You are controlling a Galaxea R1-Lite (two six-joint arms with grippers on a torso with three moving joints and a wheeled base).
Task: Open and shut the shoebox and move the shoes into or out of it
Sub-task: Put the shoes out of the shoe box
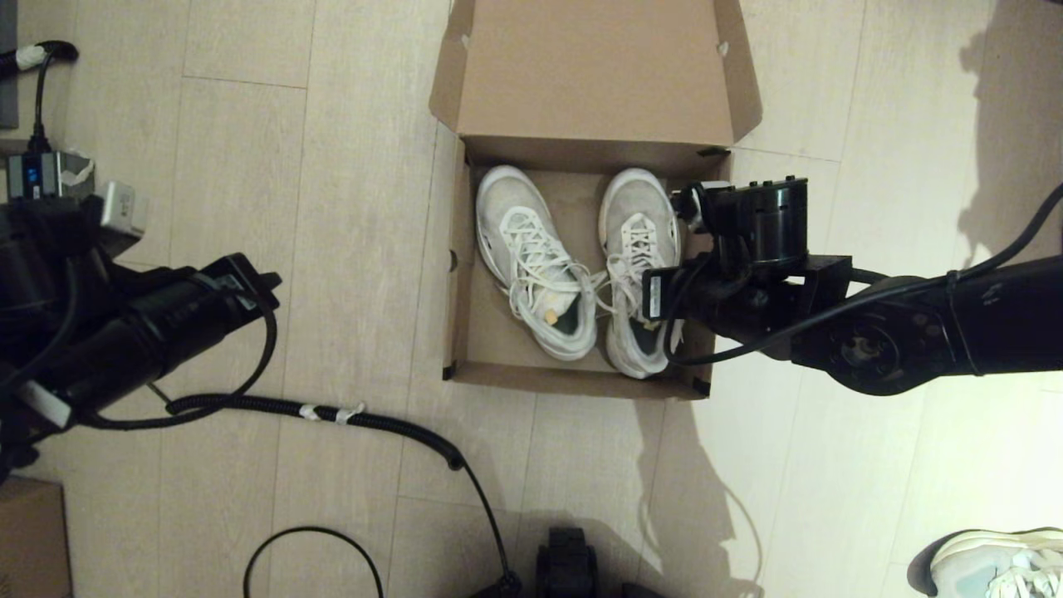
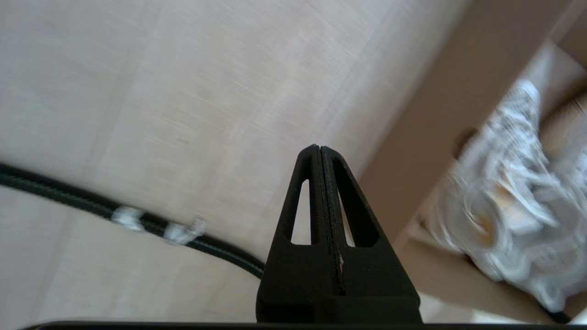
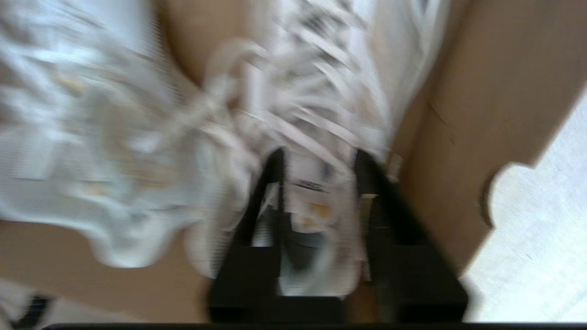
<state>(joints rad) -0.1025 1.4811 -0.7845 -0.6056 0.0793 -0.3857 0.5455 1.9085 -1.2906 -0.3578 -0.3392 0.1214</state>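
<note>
Head view: shoebox point(image 1: 462, 274) on the floor point(image 1: 241, 208), lid flap thrown back, both shoes point(image 1: 531, 257) side by side inside.
Right shoe: against the box's right wall, heel toward the near edge.
Right gripper point(image 3: 321, 183): jaws apart, straddling that shoe's tongue and collar; not seen clamped.
Left gripper point(image 2: 319, 156): jaws pressed together, empty, above the floor off the box's left wall.
Handling: shoes judged light, mesh soft, laces loose and liable to snag.
Hold: collar or heel rim, where the padding is firmest.
</note>
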